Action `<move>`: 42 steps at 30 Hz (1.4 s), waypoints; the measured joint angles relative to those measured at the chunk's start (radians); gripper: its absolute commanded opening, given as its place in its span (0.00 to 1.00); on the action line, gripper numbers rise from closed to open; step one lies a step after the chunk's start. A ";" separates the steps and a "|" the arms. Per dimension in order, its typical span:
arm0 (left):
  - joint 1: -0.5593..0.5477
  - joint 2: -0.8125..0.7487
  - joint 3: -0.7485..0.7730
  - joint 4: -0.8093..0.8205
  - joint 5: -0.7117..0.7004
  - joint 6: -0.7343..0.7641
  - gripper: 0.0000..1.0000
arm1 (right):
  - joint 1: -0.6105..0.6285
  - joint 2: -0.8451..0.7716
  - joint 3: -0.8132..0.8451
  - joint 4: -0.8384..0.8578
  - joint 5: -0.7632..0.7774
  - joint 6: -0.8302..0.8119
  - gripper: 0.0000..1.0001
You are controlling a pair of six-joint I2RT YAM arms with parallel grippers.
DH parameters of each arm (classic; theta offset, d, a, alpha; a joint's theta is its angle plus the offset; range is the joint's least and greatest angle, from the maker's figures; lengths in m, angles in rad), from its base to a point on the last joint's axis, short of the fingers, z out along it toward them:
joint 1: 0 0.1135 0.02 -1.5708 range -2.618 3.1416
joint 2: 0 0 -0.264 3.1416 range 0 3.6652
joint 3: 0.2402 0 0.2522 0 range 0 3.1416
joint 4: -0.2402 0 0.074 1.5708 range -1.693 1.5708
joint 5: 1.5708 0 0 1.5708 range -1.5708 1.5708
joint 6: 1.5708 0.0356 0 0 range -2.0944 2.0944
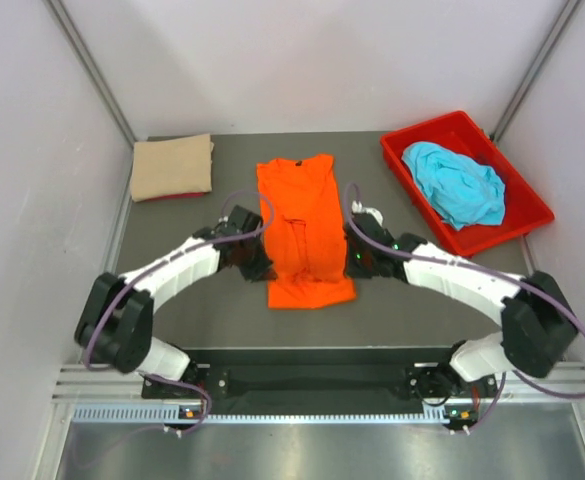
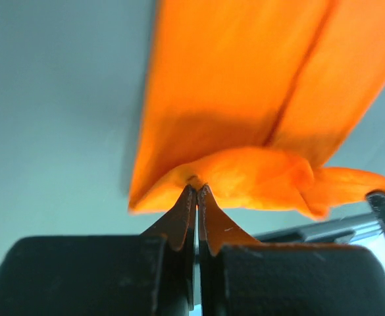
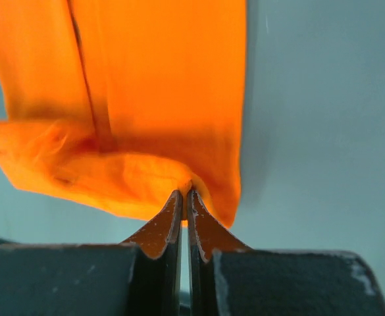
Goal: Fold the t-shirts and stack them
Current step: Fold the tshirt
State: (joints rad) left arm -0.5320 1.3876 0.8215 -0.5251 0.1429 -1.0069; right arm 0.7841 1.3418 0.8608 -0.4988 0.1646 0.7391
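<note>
Only in the top view is the whole bright orange cloth t-shirt seen. It is laid on the dark grey desk as a narrow folded strip between the two sets of fingers. Its long axis is directed away from the fingers toward the far wall, with the collar at the far end and the hem nearest the arm bases.

A folded tan cloth shirt is seen beyond and outward of the left fingers. A crumpled turquoise cloth shirt is held in a rigid red plastic bin beyond and outward of the right fingers.

The grip itself is shown only in the wrist views. The left fingers are pressed together on a bunched orange fold at their tips, with the cloth spread ahead and to their right. The right fingers are likewise pinched on the opposite edge, with the cloth spread ahead and to their left.
</note>
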 measured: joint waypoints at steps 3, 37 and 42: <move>0.061 0.123 0.145 0.001 0.018 0.057 0.00 | -0.067 0.129 0.131 0.012 -0.038 -0.094 0.00; 0.278 0.552 0.600 -0.035 0.125 0.173 0.00 | -0.310 0.636 0.706 -0.042 -0.234 -0.355 0.00; 0.278 0.552 0.602 -0.036 0.123 0.173 0.00 | -0.317 0.638 0.706 -0.044 -0.241 -0.355 0.00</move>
State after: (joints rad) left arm -0.2539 1.9400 1.4231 -0.5613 0.2661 -0.8341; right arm 0.4675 1.9800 1.5673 -0.5430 -0.0769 0.3840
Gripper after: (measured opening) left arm 0.013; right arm 0.014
